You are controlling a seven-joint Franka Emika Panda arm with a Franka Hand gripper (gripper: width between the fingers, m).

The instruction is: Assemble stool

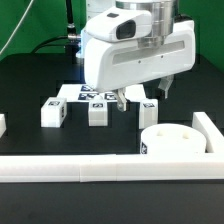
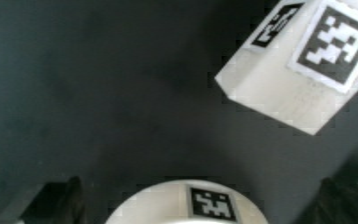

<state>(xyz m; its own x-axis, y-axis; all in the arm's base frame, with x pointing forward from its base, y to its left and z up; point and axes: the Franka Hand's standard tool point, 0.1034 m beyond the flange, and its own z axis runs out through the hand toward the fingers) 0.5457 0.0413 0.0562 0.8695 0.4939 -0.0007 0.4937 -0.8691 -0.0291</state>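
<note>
Three white leg blocks with black-and-white tags stand on the dark table: one at the exterior view's left (image 1: 52,112), one in the middle (image 1: 97,112), one further right (image 1: 148,112). The round white seat disc (image 1: 175,140) lies at the front right. My gripper (image 1: 141,97) hangs open just above the right leg block. In the wrist view my gripper (image 2: 208,203) is open, with dark gaps between each finger (image 2: 51,200) and the rounded tagged end of that leg (image 2: 197,200). Another leg block (image 2: 309,60) lies apart from it.
A long white rail (image 1: 100,168) runs along the front and another (image 1: 210,128) stands at the exterior view's right beside the seat. The marker board (image 1: 85,93) lies behind the leg blocks. The arm's white housing (image 1: 135,50) hides the table behind it.
</note>
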